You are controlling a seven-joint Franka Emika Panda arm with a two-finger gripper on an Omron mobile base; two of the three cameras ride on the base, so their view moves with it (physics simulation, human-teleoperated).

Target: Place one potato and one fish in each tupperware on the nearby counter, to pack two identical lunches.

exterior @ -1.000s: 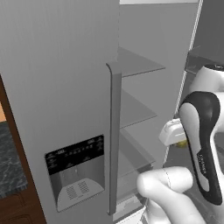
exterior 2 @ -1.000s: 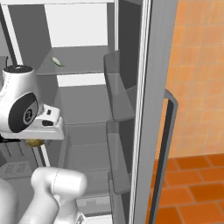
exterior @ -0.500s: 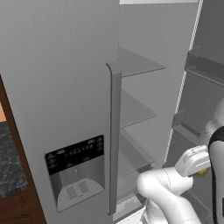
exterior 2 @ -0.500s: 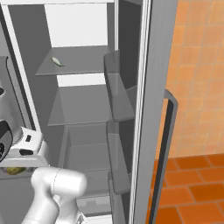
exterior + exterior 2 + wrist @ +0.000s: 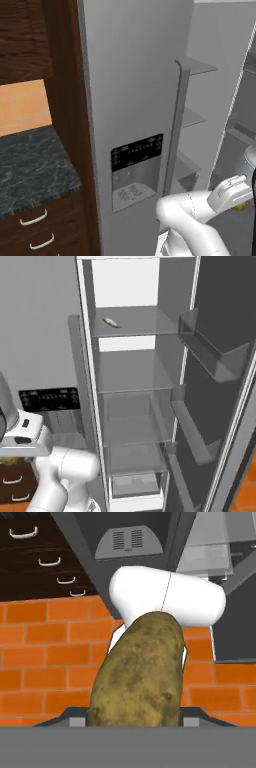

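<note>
In the hand view a golden-brown potato [image 5: 137, 672] sits between the fingers of my gripper [image 5: 135, 724], which is shut on it. The hand hangs low in front of the open fridge; a bit of the potato [image 5: 240, 206] shows under it at the right of the left base view. The potato [image 5: 11, 460] also peeks out below the hand at the lower left of the right base view. One small grey fish [image 5: 111, 322] lies on the fridge's top shelf. The dark marbled counter [image 5: 30, 165] is at the left, over brown drawers. The tupperware is out of view.
The shut fridge door [image 5: 135, 100] with its dispenser panel [image 5: 136, 172] stands between the counter and the open compartment. The open fridge door with its bins [image 5: 215, 356] is at the right. Glass shelves [image 5: 135, 376] fill the compartment. Below the hand lies orange tile floor [image 5: 45, 662].
The whole picture has shifted, so the base has moved; the counter has come into view at the left. The hand with the potato has come down, away from the shelves.
</note>
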